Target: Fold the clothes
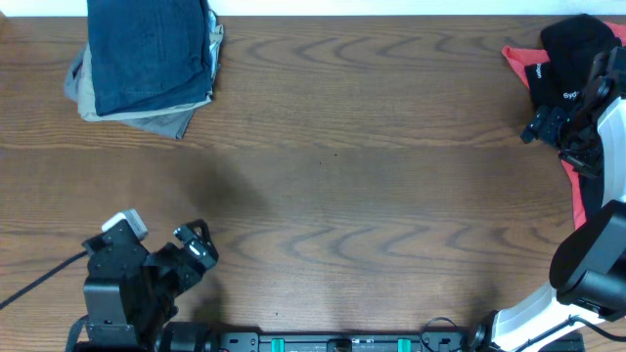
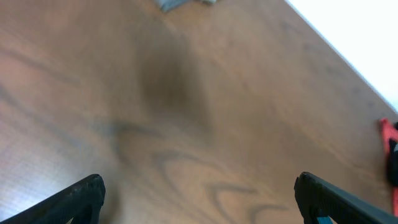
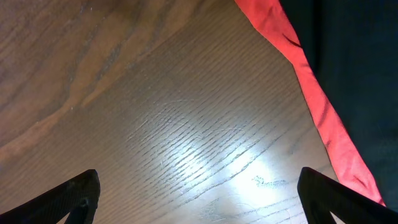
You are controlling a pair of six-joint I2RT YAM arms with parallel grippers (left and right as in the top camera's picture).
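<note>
A folded stack with dark navy-blue shorts [image 1: 152,49] on top of tan and grey shorts [image 1: 147,115] lies at the far left. A black white-lettered top [image 1: 567,59] and a coral-red piece [image 1: 585,200] lie at the right edge. The coral-red piece [image 3: 311,99] and dark fabric [image 3: 354,74] also show in the right wrist view. My right gripper [image 1: 553,125] is open and empty over bare table beside the coral-red piece. My left gripper [image 1: 196,244] is open and empty near the front left, far from the stack.
The wooden table [image 1: 352,186] spans the whole view. Its far edge runs along the top, a white surface behind it. A black cable [image 1: 34,284] trails from the left arm's wrist at the front left.
</note>
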